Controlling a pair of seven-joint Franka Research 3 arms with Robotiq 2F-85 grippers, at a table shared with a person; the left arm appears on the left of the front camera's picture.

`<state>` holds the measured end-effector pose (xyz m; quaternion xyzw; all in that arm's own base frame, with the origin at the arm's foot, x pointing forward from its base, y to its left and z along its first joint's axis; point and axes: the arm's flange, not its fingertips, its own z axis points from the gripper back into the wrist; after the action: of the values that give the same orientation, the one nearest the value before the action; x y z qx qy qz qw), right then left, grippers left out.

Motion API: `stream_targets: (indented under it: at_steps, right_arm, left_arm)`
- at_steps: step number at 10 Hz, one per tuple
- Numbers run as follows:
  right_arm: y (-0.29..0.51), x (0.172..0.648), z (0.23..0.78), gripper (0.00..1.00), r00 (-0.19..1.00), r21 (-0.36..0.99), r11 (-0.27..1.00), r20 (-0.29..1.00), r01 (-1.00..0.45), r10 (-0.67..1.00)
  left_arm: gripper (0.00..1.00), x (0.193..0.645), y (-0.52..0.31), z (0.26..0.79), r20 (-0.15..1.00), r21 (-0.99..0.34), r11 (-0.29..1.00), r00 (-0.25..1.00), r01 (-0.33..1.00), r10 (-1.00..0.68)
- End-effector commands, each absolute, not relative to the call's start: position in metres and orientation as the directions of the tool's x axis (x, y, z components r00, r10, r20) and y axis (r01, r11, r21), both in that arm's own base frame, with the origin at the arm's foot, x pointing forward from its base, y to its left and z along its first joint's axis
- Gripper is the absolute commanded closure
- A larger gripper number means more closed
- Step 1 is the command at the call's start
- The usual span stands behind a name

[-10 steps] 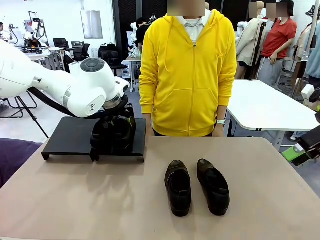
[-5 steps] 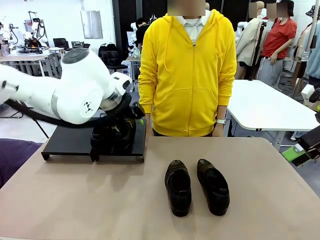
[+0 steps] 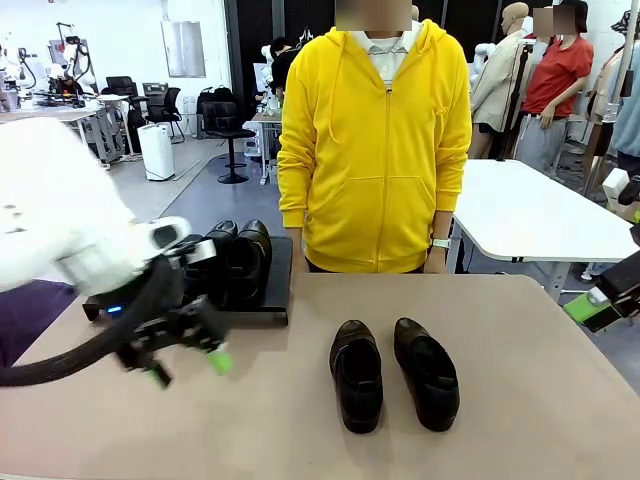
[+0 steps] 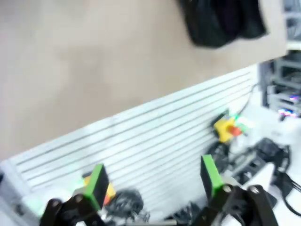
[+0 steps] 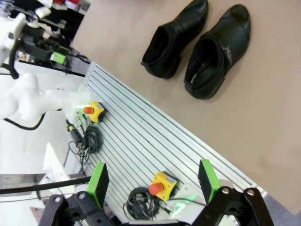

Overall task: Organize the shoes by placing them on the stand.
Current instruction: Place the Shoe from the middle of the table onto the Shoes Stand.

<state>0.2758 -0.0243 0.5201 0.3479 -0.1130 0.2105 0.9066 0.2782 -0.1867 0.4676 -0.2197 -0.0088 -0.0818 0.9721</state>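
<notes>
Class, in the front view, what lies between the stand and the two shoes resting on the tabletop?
Nothing: the front view shows a bare stretch of tabletop between the stand and the two shoes.

White left arm (image 3: 55,235) reaching in from the left side, motion-blurred, wrist bent low, left gripper (image 3: 190,368) angled downward, jaws spread wide, green pads (image 3: 219,361) well apart with nothing between, right gripper (image 5: 153,181) likewise wide and empty, fingers (image 5: 207,179) aimed downward
</notes>
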Motion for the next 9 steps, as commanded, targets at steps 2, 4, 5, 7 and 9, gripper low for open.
stream_targets:
  at_steps: [2, 4, 5, 7, 9]
  right_arm:
    - [-0.023, 0.277, 0.525, 0.0, 0.889, 0.593, 0.664, 0.35, -0.455, 0.296]
    - [-0.023, 0.277, 0.525, 0.0, 0.889, 0.593, 0.664, 0.35, -0.455, 0.296]
    - [-0.023, 0.277, 0.525, 0.0, 0.889, 0.593, 0.664, 0.35, -0.455, 0.296]
    - [-0.023, 0.277, 0.525, 0.0, 0.889, 0.593, 0.664, 0.35, -0.455, 0.296]
    - [-0.023, 0.277, 0.525, 0.0, 0.889, 0.593, 0.664, 0.35, -0.455, 0.296]
  left_arm:
    - [0.0, 0.274, -0.05, 0.488, 0.1, -0.646, 0.742, 0.984, 0.178, -0.149]
    - [0.0, 0.271, 0.007, 0.486, 0.251, -0.779, 0.607, 0.965, 0.155, 0.076]
    - [0.0, 0.281, -0.047, 0.509, 0.121, -0.628, 0.763, 0.988, 0.15, -0.095]
    - [0.0, 0.281, -0.047, 0.509, 0.121, -0.628, 0.763, 0.988, 0.15, -0.095]
    - [0.0, 0.281, -0.047, 0.509, 0.121, -0.628, 0.763, 0.988, 0.15, -0.095]
